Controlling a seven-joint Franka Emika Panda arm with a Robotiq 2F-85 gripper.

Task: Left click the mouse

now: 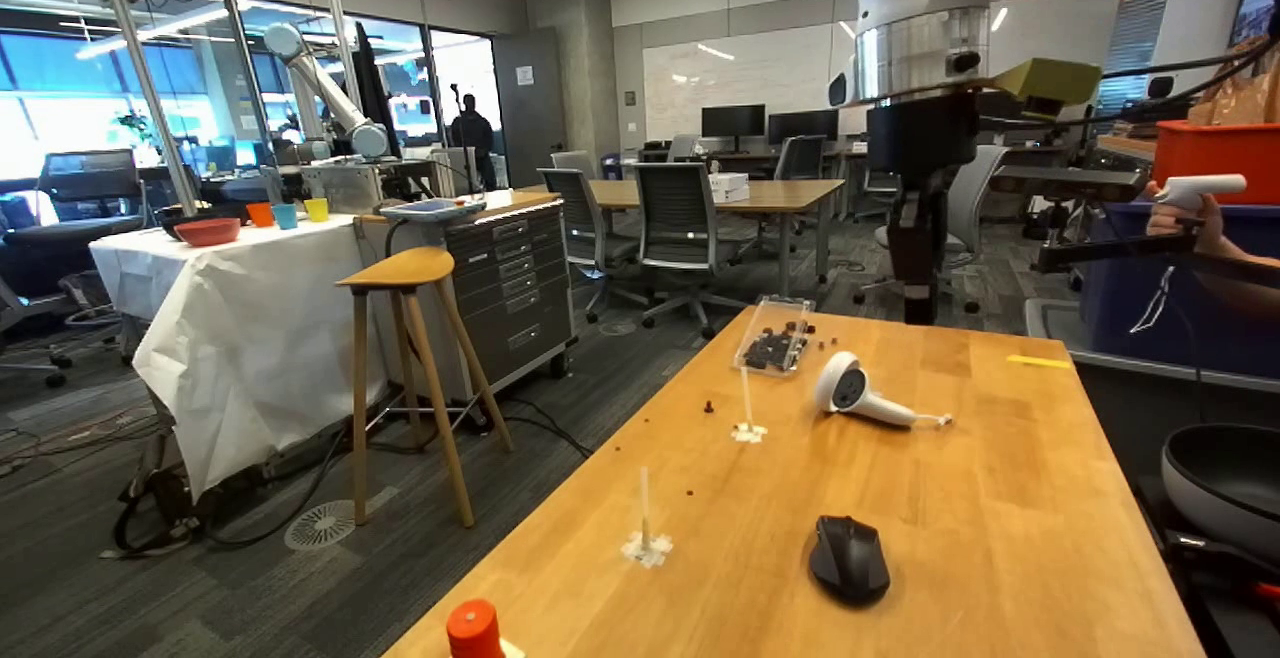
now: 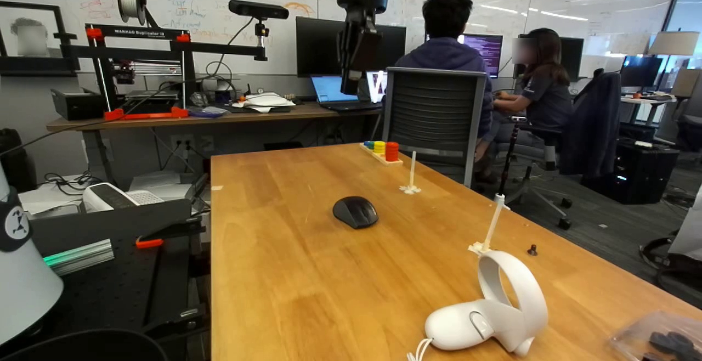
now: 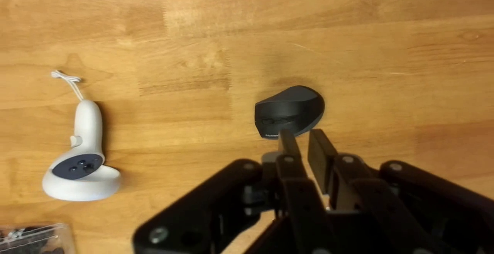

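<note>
The mouse is small, black and domed. It lies flat on the wooden table in both exterior views (image 1: 850,560) (image 2: 355,212). In the wrist view the mouse (image 3: 285,112) is just beyond the fingertips, and the left finger tip covers a bit of its near edge. My gripper (image 3: 301,133) points down with a narrow gap between its fingers and nothing between them. In both exterior views the gripper (image 1: 920,308) (image 2: 352,81) hangs well above the table, apart from the mouse.
A white controller (image 1: 885,408) (image 2: 458,325) (image 3: 88,122) with a cord lies on the table. A clear box of dark parts (image 1: 775,346) (image 3: 63,234) is beyond it. Thin pegs (image 1: 645,503) (image 1: 746,400) stand along one edge. A red ring stack (image 2: 391,151) sits at a corner.
</note>
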